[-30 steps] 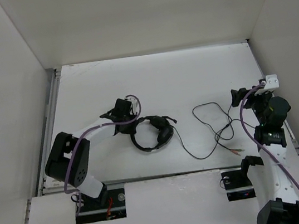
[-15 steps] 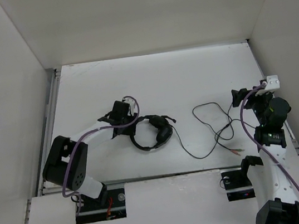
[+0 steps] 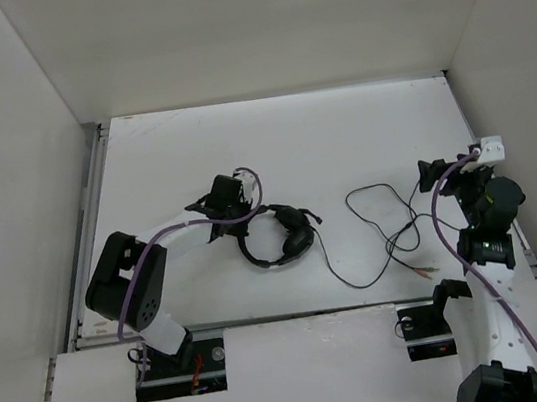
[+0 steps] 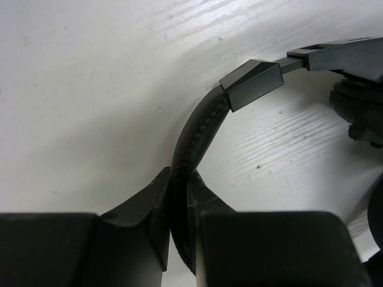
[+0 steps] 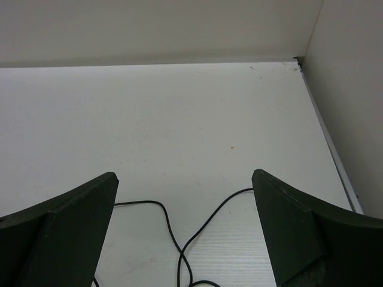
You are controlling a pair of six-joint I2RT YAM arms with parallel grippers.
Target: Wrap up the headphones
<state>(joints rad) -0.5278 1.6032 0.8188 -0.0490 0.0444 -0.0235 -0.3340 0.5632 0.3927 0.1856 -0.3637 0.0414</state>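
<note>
The left gripper (image 4: 179, 179) sits at the left side of the headphones (image 3: 293, 242), clamped tight on their padded headband (image 4: 197, 128). A purple arm cable (image 3: 167, 234) trails farther left of them. The headphones lie flat on the white table (image 3: 339, 130). To their right, the thin black cable (image 3: 380, 235) sprawls in loose loops, ending in coloured plugs (image 3: 423, 275). Farthest right of the headphones, the right gripper (image 5: 185, 179) hangs with jaws spread wide, gripping nothing, cable loops lying on the table between its fingers.
</note>
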